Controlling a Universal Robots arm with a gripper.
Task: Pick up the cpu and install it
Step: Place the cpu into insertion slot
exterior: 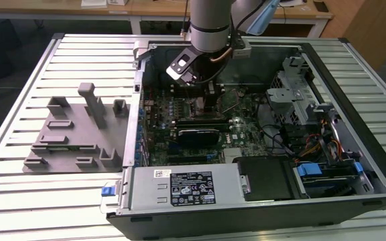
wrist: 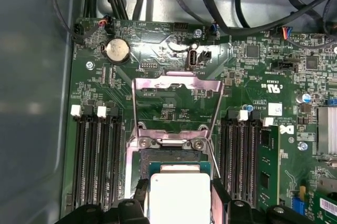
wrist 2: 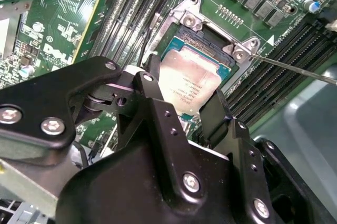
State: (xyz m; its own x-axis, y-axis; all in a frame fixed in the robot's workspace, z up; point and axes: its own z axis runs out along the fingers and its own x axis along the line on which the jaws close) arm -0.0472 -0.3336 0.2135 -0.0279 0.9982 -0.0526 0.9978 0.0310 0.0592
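The cpu (wrist 2: 189, 84) has a pale silver-grey top with faint dark print and a thin teal rim. The motherboard (wrist: 247, 77) is green, with black memory slots (wrist: 97, 155) and a shiny silver load frame (wrist: 176, 81). The gripper (wrist 2: 183, 90) is matte black, the fixture (exterior: 72, 135) plain grey, the table (exterior: 18, 191) silver and ribbed.

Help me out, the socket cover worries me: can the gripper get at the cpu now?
Yes: the metal cover is flipped back, and the gripper already has hold of the cpu.

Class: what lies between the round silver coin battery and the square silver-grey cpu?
An open silver metal frame, hinged beside the cpu, in the first wrist view.
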